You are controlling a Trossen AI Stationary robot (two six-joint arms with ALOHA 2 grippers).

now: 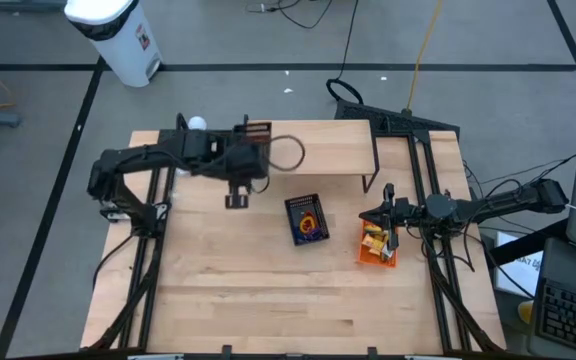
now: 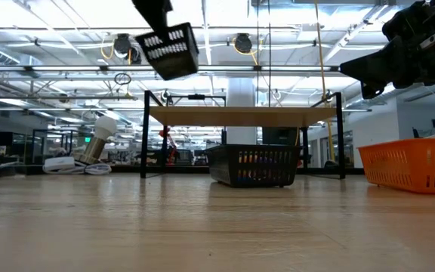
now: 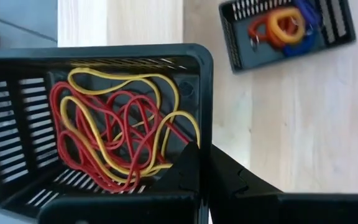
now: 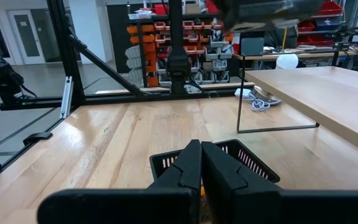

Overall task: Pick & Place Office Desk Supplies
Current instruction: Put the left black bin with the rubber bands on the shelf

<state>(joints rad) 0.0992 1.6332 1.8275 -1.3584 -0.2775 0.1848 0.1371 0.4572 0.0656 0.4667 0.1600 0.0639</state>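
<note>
A small black mesh basket [image 3: 36, 124] with red and yellow rubber bands [image 3: 117, 130] in it hangs tilted high above the table [image 2: 171, 49], over its left middle. My left gripper [image 3: 202, 155] is shut on it. A second black basket [image 1: 306, 218] stands on the table's middle and holds orange, blue and purple loops [image 3: 284, 28]. An orange basket [image 1: 376, 250] with yellow items stands to its right. My right gripper [image 1: 383, 213] waits shut and level just above the orange basket, pointing toward the table's left. My left gripper pinches one side wall of the black mesh basket at its rim [image 3: 205, 134], near a corner. One finger [image 3: 188, 171] is inside the basket and one [image 3: 232, 180] outside. The fingers slant down from the table's left side. The basket is lifted clear and tilted.
A low wooden shelf [image 1: 318, 150] on thin black legs [image 2: 144, 136] stands along the far side of the table. A white ball-topped stand [image 1: 198, 123] is at the far left. Bare wood lies across the table's near half [image 1: 268, 300].
</note>
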